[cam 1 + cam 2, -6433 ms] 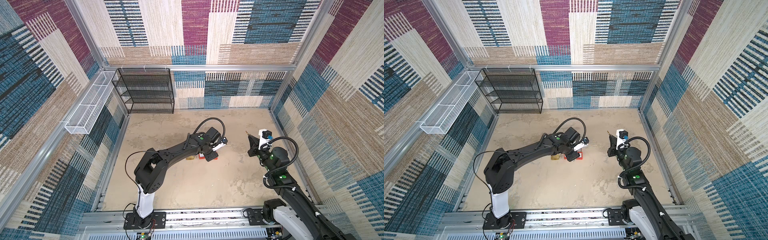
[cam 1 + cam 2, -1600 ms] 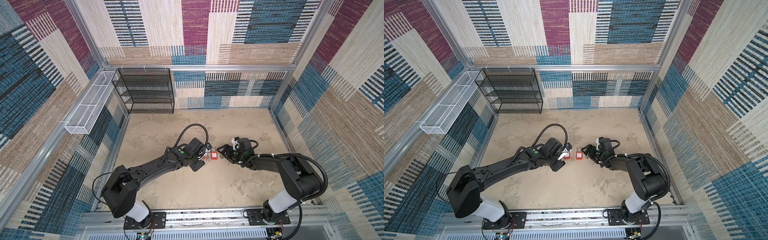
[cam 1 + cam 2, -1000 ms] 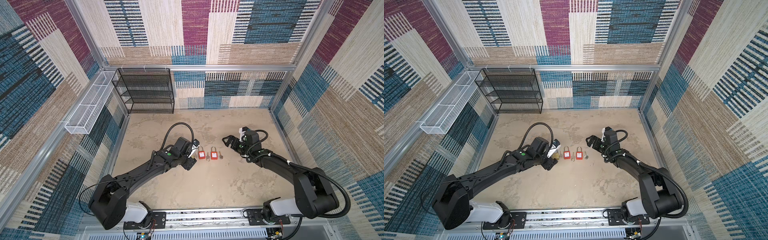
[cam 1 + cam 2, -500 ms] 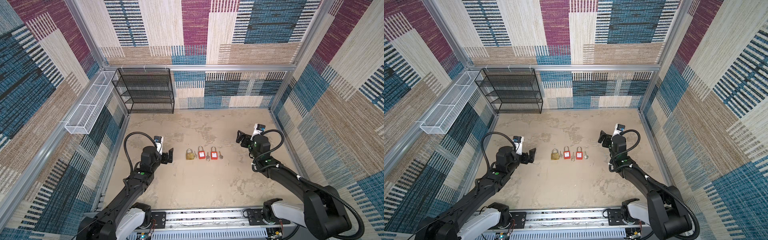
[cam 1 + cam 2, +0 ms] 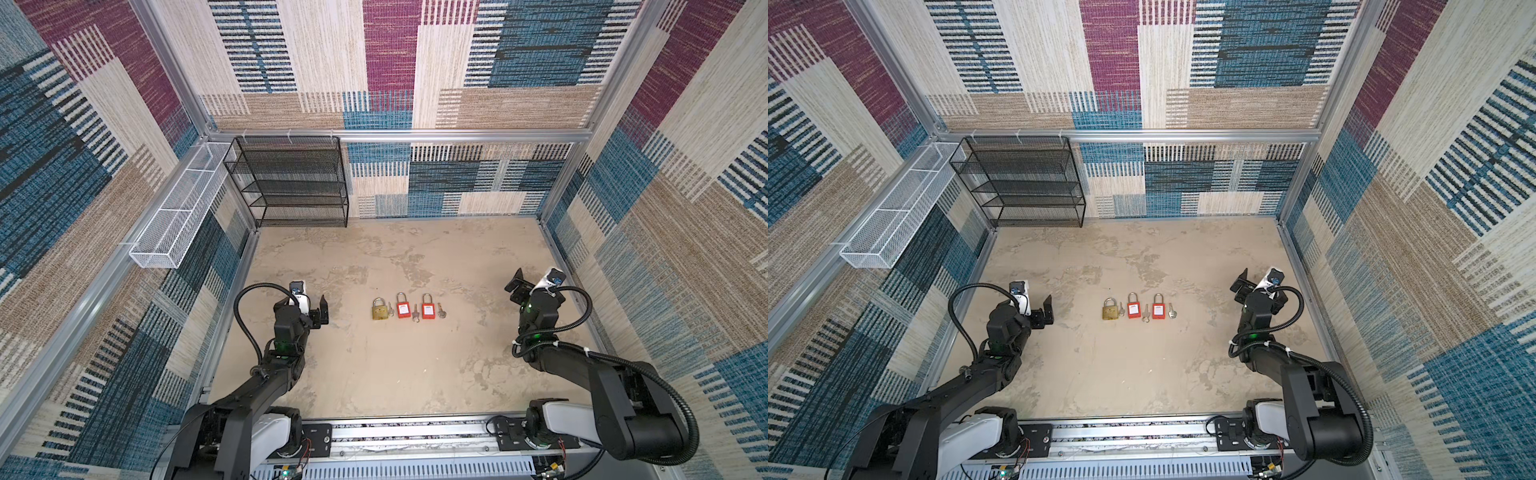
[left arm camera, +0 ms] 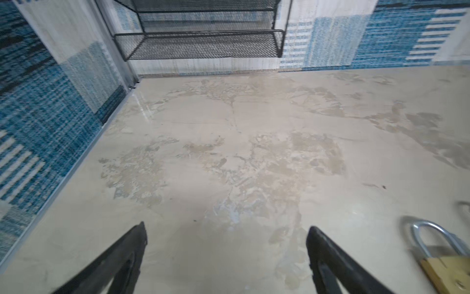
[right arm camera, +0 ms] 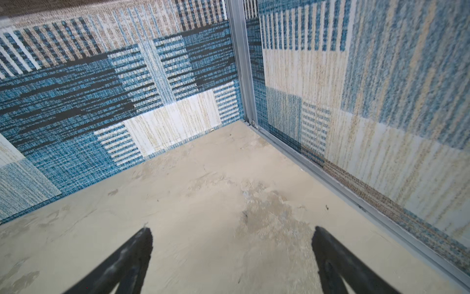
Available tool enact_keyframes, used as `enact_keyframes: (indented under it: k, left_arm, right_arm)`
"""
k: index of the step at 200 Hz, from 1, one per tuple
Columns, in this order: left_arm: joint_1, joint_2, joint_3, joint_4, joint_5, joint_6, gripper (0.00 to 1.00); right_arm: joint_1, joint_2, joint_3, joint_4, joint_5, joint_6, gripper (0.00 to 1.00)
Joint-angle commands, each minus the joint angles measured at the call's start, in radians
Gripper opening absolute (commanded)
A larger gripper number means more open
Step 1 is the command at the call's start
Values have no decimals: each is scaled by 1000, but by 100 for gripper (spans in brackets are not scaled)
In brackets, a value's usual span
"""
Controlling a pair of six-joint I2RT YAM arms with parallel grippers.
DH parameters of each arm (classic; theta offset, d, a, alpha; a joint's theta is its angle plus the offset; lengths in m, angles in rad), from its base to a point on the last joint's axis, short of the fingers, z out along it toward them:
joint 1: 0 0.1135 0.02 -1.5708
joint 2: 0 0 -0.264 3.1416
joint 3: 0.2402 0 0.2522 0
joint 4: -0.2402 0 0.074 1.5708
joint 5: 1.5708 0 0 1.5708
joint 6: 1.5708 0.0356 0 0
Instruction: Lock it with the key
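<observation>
**Operator:** Where are the locks and keys lying?

**Technician:** In both top views, three padlocks are lying in a row at the centre of the tabletop (image 5: 374,374). The brass padlock (image 5: 378,311) is occupying the left end of the row, the first red padlock (image 5: 402,310) the middle and the second red padlock (image 5: 428,311) the right end. One key is lying just to the right of each lock: the first key (image 5: 390,308), the second key (image 5: 415,312) and the third key (image 5: 441,311). All three shackles are pointing toward the upper edge of the frame.

**Operator:** How are the claws standing?

**Technician:** The left claw (image 5: 319,311) is sitting at centre left, well apart from the brass padlock, jaws wide and gripping nothing. In the left wrist view its fingers (image 6: 122,259) are spreading over bare tabletop. The right claw (image 5: 516,286) is sitting at the right of the frame, well apart from the third key, likewise wide and empty. Its fingers (image 7: 127,257) are spreading over bare tabletop near a wall corner.

**Operator:** What else is showing?

**Technician:** A black mesh rack (image 5: 291,183) is standing against the back wall, and a white wire basket (image 5: 166,232) is hanging on the left wall.
</observation>
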Motion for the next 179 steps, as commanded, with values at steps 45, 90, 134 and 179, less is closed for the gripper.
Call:
enact_keyframes:
  k: [45,90,134,179]
  left_arm:
    - [167,199,-29,340,37,-138,99]
    - [188,325,-20,450,162,-119,99]
    - [190,384,11,469,437,-12,99]
    - [185,394,161,194,331,-44,99]
  right_arm:
    - [-16,24,-19,108,-60,-99,99]
    - [-18,143,-138,419,-132,-139,99]
    - [-18,192,-196,553,-320,-210,99]
    - [-21,239,-102,421,-316,-203,99]
